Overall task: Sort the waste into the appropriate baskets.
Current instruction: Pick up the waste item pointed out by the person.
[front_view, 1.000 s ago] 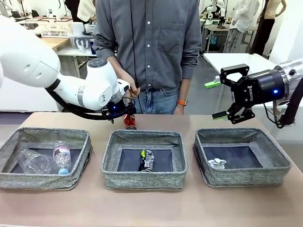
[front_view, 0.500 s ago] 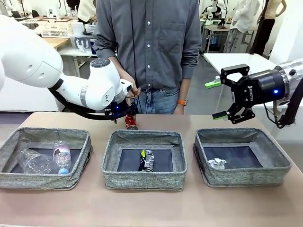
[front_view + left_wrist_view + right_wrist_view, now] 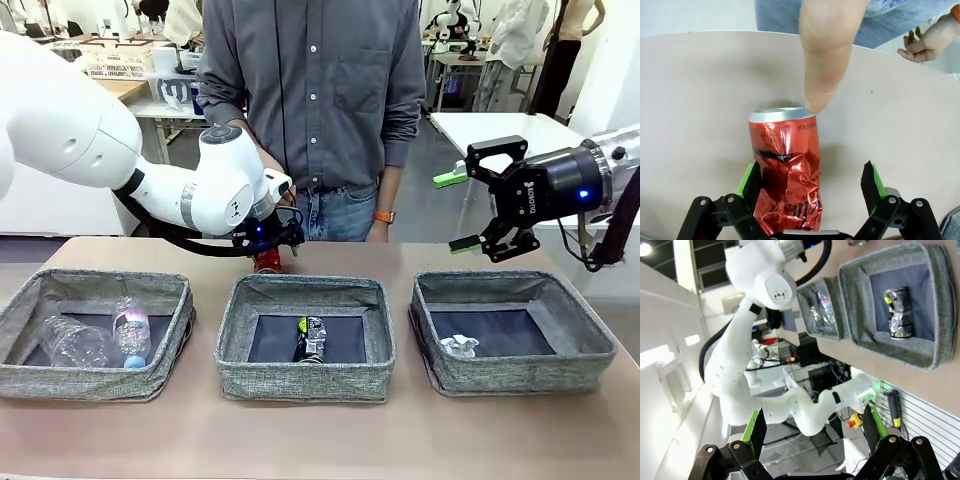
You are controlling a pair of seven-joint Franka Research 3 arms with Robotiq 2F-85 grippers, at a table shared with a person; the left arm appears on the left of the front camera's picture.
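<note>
A crumpled red can (image 3: 787, 167) lies on its side on the table behind the middle basket (image 3: 305, 380). A person's finger (image 3: 822, 75) presses on its top rim. My left gripper (image 3: 811, 175) is open around the can, which sits close to the left fingertip (image 3: 751, 176). In the front view the left gripper (image 3: 270, 240) hides most of the red can (image 3: 268, 263). My right gripper (image 3: 455, 211) hangs open and empty above the right basket (image 3: 520, 375). The left basket (image 3: 90, 380) holds a clear bottle (image 3: 75, 342) and a pink-labelled bottle (image 3: 131, 332). A dark can (image 3: 311, 338) lies in the middle basket, a paper wad (image 3: 459, 346) in the right one.
The person (image 3: 320, 100) stands at the far edge, right behind the can, with the other hand (image 3: 925, 42) hanging beside the table. The three baskets stand in a row across the table. Bare tabletop (image 3: 300, 440) runs along the near edge.
My left arm has shifted right over the red can, which now shows less in the front view. The right arm has stayed put.
</note>
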